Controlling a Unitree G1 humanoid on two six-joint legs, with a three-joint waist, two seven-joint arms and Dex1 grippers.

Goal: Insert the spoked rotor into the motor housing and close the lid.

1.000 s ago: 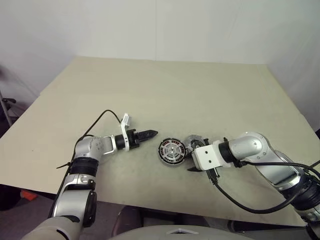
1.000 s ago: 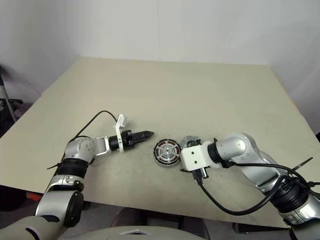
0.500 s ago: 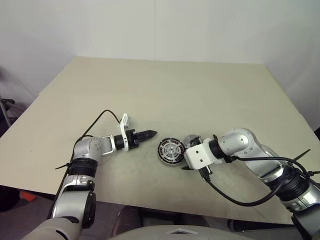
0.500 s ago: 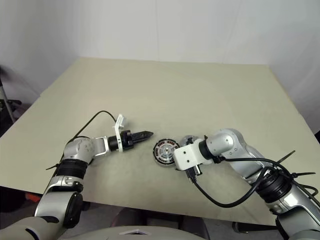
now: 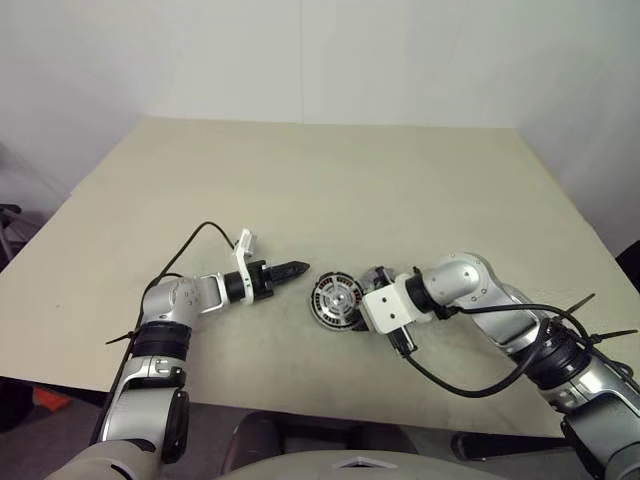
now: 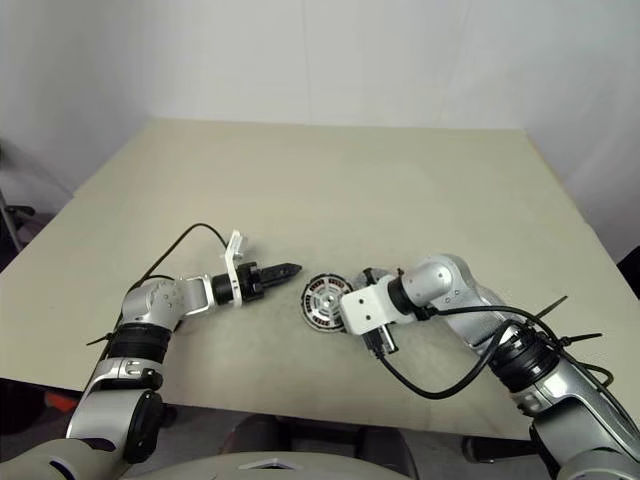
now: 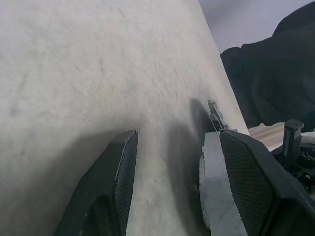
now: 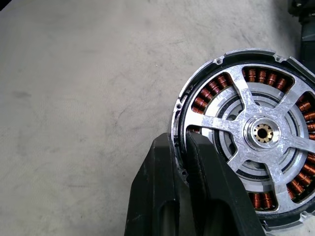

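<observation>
Right wrist view: the right pincer is closed on the rim of the housing, one finger outside and one inside the edge. The rotor sits in the housing, copper coils showing through its spokes. In the left eye view the housing lies on the worktop, and the left pincer, fingers apart and empty, is just beside it.

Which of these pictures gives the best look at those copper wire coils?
The right wrist view: the motor housing shows close up, its copper coils visible between the spoked rotor arms. Both eye views show it small; the left wrist view catches its edge.
</observation>
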